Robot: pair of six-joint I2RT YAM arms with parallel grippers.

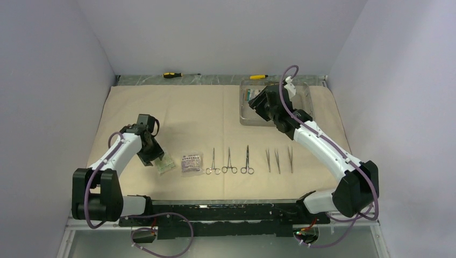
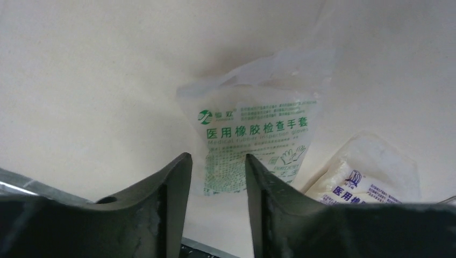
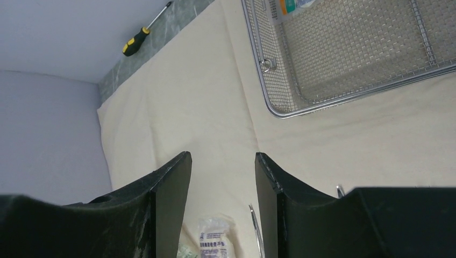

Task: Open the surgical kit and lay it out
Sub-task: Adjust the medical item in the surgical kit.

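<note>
Overhead, a large beige wrap cloth [image 1: 204, 113] covers the table inside plain pale grey walls [image 1: 215, 32], with a strip of grey tabletop [image 1: 140, 79] bare along the far edge. At the left the left arm bends down to the near part of the cloth; the left gripper [image 2: 215, 157] is low over a clear packet with green print [image 2: 253, 140], its jaws apart with a gap between them, and they are not clamped on anything. Just right of it lies a second clear packet with blue print [image 1: 192, 162]. Next come three small steel scissor-handled clamps [image 1: 229, 161] in a row, then three steel tweezers [image 1: 277, 160], all lying flat and apart. At the right the right arm reaches far forward; the right gripper [image 3: 221, 156] hangs over the rectangular silver wire-mesh tray [image 3: 349, 54], jaws apart and empty, and in the top view it hides part of the tray. A colour-printed item [image 3: 293, 5] lies in the tray, mostly out of view. Two yellow-and-black screwdrivers [image 1: 175, 74] lie on the far strip.
</note>
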